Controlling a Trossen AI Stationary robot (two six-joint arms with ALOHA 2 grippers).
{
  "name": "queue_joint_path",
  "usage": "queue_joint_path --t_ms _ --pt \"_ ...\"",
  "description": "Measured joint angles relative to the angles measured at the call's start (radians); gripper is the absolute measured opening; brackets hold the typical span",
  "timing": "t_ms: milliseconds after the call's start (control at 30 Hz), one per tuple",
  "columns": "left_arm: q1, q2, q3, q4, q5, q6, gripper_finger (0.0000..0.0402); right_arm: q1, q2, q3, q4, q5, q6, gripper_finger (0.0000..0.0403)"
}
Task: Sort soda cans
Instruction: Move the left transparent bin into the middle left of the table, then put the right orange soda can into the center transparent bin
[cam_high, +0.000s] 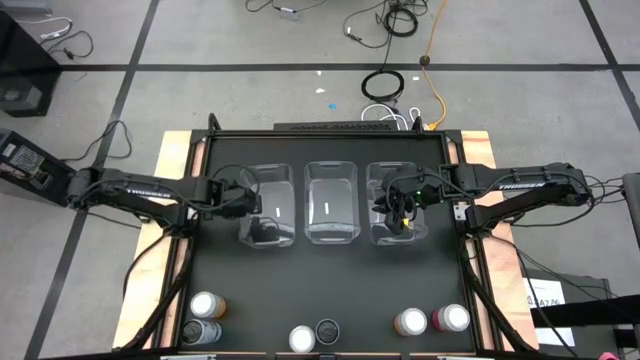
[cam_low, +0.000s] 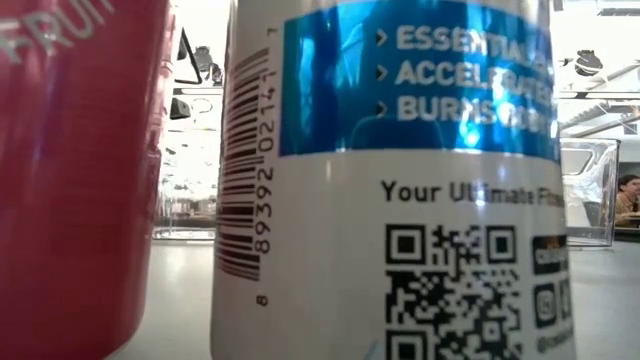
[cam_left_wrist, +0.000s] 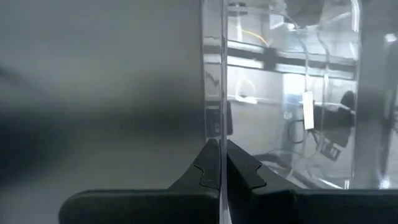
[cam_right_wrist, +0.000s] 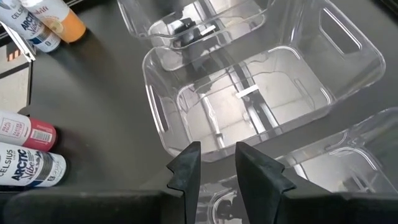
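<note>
Looking at the high view, all six soda cans are lined up along the near edge of the table: an orange can (cam_high: 204, 304) with a dark grey one (cam_high: 201, 331) at the left, a silvery-topped can (cam_high: 302, 338) and a dark-topped can (cam_high: 327, 329) in the middle, another orange can (cam_high: 410, 322) touching a pink can (cam_high: 451, 318) at the right. None sit in the three clear bins yet, so sorting hasn't really started, I'd say.

The left gripper (cam_high: 250, 203) is at the left bin (cam_high: 268, 182), and its wrist view shows the fingers pinched on that bin's clear wall (cam_left_wrist: 214, 93). The right gripper (cam_high: 400, 212) hovers over the right bin (cam_high: 385, 180), fingers slightly apart and empty in its wrist view, looking down toward the middle bin (cam_right_wrist: 348, 68).

My guess is the bins are getting positioned first. Next up, one arm has to let go, travel toward the near edge and drop over a can; the orange/pink pair is tight, so the fingers need to slip in carefully.
</note>
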Motion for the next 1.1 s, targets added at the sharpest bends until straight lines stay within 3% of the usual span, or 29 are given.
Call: queue_joint_path --t_ms 500,767,1100 --pt "0.006 0.014 0.002 0.013 -0.026 0.032 0.0012 0.000 0.000 0.000 0.001 0.001 0.000 0.0093" --pt "0.006 0.015 0.002 0.021 -0.028 0.032 0.0048 0.000 0.000 0.000 0.001 0.001 0.004 0.0093" --pt "0.006 0.010 0.002 0.015 -0.025 0.050 0.0054 0.000 0.000 0.000 0.001 0.001 0.004 0.0093"
